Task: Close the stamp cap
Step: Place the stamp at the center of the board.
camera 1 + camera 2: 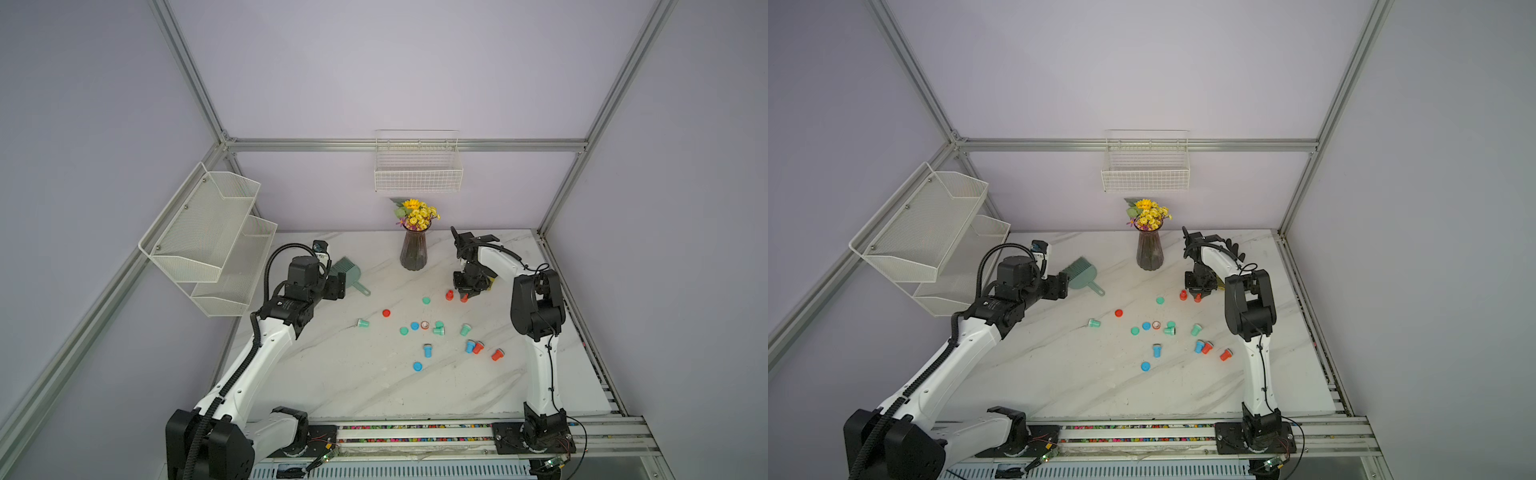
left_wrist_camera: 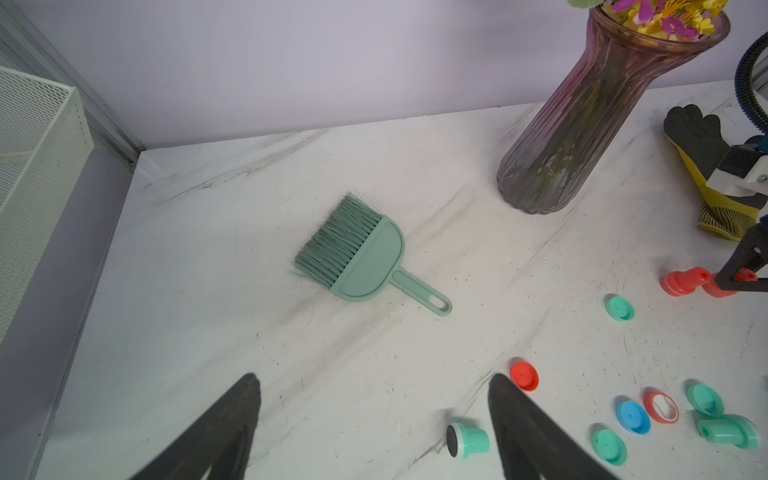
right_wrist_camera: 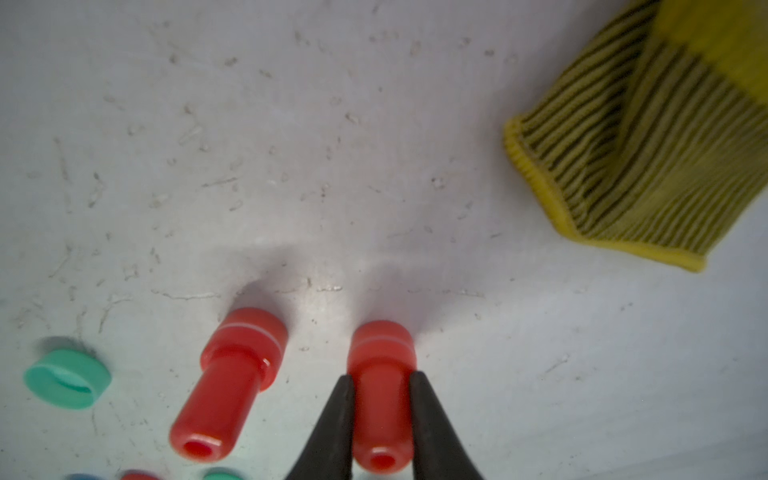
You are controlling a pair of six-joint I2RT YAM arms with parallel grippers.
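Right gripper [image 3: 381,375] grips, nearly closed, the stem of a red stamp [image 3: 380,411], which stands on its cap [image 3: 380,334] on the table [image 1: 353,374], far right, beside a second red stamp [image 3: 232,374]. Pressing it upright likely seats the cap. Left gripper [image 2: 373,378] hangs wide open and empty at left.

**MARBLE TABLE: WHAT I SEE ON IT**

White marble table [image 1: 353,386], scuffed.
- 12 o'clock: purple glass vase [image 1: 414,251].
- 10: green hand brush [image 1: 348,275].
- 2: yellow-black glove [image 2: 698,141].
- 1: I count a red stamp [image 3: 380,399], upright, with a second red stamp [image 3: 232,386] just beside it.
- Centre to 4: scattered stamps [image 1: 427,350] and loose caps [image 1: 417,366].
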